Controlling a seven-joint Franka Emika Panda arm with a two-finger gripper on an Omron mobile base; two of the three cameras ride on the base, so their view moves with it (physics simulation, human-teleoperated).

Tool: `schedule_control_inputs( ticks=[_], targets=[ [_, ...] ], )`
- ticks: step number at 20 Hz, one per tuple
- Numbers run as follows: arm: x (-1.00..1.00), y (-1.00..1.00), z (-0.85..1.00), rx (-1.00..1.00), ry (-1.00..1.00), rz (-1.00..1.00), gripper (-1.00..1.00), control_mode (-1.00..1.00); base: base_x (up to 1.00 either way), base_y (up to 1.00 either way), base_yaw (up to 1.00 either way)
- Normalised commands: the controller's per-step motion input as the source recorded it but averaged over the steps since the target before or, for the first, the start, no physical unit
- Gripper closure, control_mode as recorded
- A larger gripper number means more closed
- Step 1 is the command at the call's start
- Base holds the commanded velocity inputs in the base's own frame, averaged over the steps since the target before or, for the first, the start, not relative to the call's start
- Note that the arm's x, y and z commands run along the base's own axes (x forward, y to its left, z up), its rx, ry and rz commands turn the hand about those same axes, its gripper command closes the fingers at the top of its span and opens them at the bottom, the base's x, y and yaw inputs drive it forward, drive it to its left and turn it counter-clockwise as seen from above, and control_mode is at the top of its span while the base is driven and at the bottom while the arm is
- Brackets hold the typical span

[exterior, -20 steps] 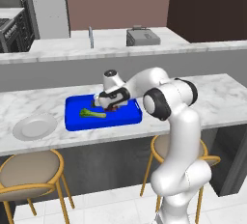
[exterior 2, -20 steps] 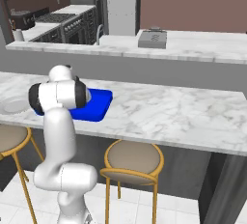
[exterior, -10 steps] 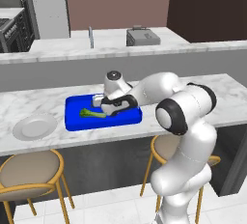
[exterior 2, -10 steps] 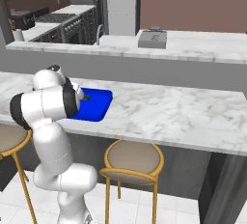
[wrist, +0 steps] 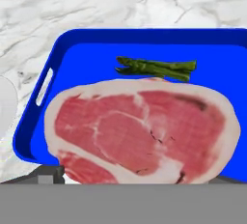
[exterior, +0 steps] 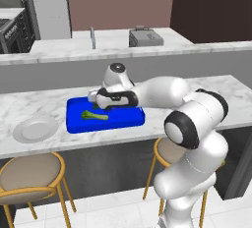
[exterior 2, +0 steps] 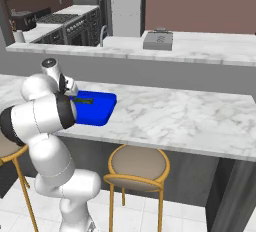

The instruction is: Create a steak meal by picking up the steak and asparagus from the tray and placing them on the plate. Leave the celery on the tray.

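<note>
The steak (wrist: 140, 131), a red-pink slab with a pale edge, is held in my gripper above the blue tray (wrist: 96, 49) and looms large in the hand view. Just beyond it lies the asparagus (wrist: 157, 68), a dark green bundle. In the left base view my gripper (exterior: 104, 106) hangs low over the middle of the tray (exterior: 128, 119), closed on the steak. The celery (exterior: 94, 116), bright green with a pale end, lies on the tray just left of the hand. The white plate (exterior: 35, 128) sits on the counter left of the tray. The right base view shows the tray (exterior 2: 100, 108) past my arm.
The tray rests on a marble island counter (exterior: 206, 94) with free room to its right. Round stools (exterior: 29, 173) stand under the near edge. On the rear counter are a faucet (exterior: 92, 38) and a grey box appliance (exterior: 145, 37).
The arm has stretched out and its elbow has dropped, bringing the hand higher over the tray. The jaws are closed on the steak. The steak has been lifted; the other food and the plate have not moved.
</note>
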Motion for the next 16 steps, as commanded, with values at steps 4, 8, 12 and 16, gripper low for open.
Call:
schedule_control_inputs(
  ticks=[4,8,12,16],
  targets=[
    [-0.09,0.48,0.30,0.03,0.14,0.09,1.00,-1.00,0.00,0.00,0.00],
    [-0.04,0.53,0.00,0.01,0.05,0.10,1.00,-1.00,0.00,0.00,0.00],
    [-0.08,0.65,-0.02,0.00,0.01,0.10,1.00,-1.00,0.00,0.00,0.00],
    [-0.10,0.74,-0.11,0.00,0.00,0.10,1.00,-1.00,0.00,0.00,0.00]
  ],
)
